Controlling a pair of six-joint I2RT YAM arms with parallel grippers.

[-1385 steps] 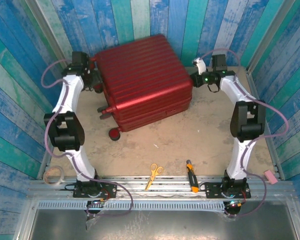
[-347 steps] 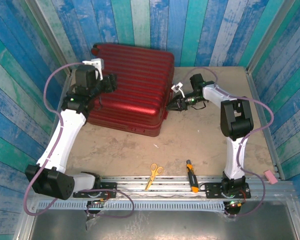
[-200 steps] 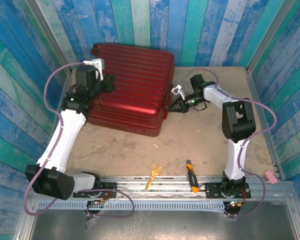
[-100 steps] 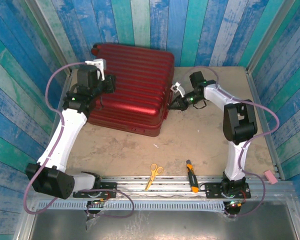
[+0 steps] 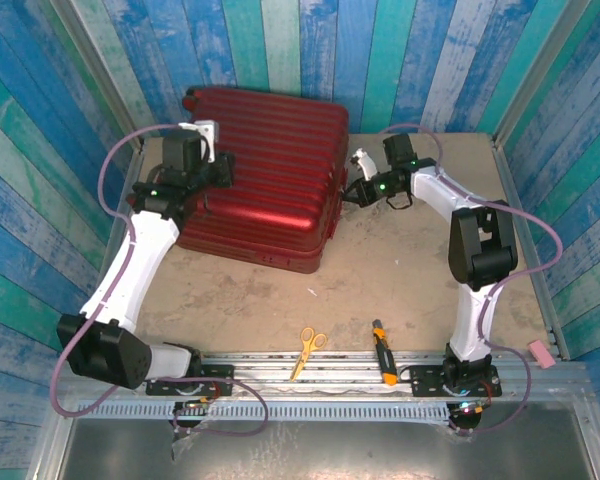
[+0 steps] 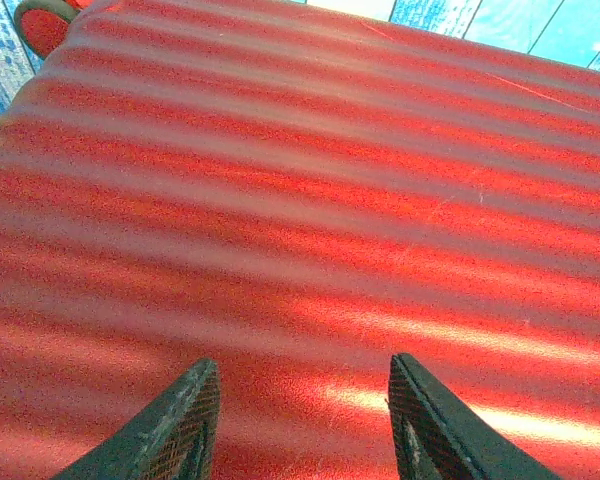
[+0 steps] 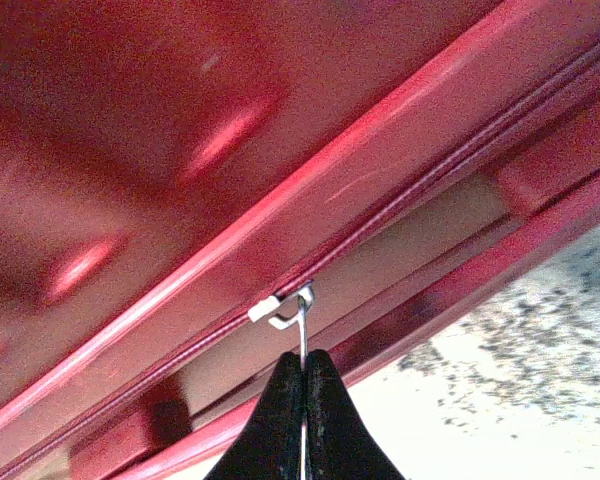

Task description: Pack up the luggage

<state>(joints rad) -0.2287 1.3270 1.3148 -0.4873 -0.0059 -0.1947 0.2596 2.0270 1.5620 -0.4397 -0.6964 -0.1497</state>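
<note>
The luggage (image 5: 270, 170) now lies flat at the far left of the tabletop (image 5: 400, 270), no longer propped on edge nearer the middle. The right hand (image 5: 352, 192), pinching the zipper pull (image 7: 302, 318), is farther along the luggage's right edge. The left hand (image 5: 218, 170) is slightly further right over the shell.

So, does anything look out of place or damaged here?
Nothing damaged or spilled. The luggage lies flat with its lid down, askew to the table edges, its far corner by the back wall. The right gripper is shut on its zipper pull; the left gripper is open above the ribbed shell.
</note>
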